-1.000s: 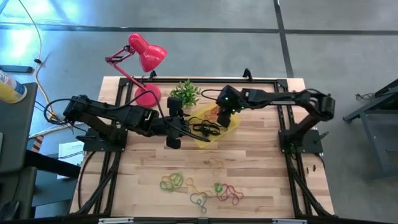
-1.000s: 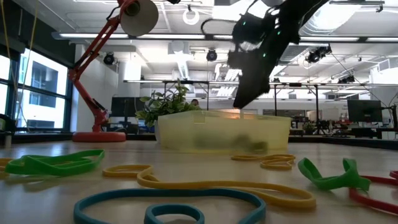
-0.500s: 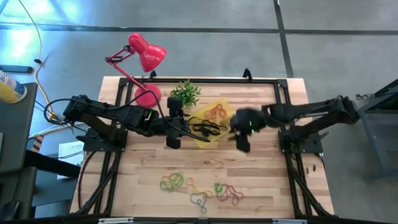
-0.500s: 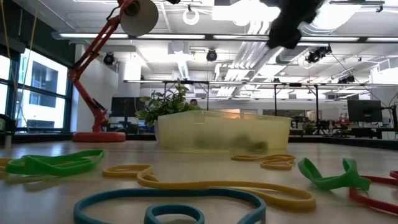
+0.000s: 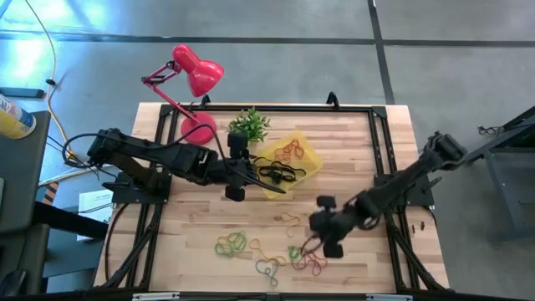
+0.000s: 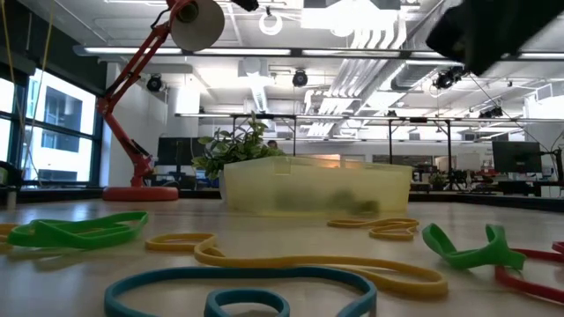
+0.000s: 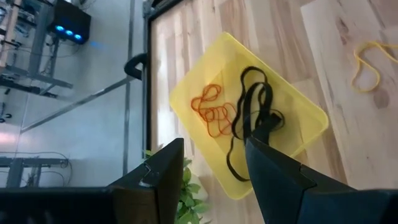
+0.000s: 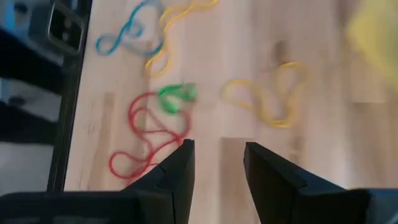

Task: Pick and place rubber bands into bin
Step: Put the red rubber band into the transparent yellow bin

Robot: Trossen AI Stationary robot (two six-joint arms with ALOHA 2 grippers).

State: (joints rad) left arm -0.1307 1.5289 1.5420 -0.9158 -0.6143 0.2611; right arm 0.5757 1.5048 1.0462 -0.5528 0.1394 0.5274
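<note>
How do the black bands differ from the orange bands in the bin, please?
In the left wrist view, the black bands form long, large loops, one trailing over the bin wall; the orange bands are smaller, bunched in a tight cluster on the floor. Both lie slack inside the bin.

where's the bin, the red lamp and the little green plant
bin (image 5: 310,156): high view, on its bare yellow corner nearest the right arm.
red lamp (image 5: 198,70): high view, on the lamp's head.
green plant (image 5: 249,125): high view, on the middle of its leaves.
</note>
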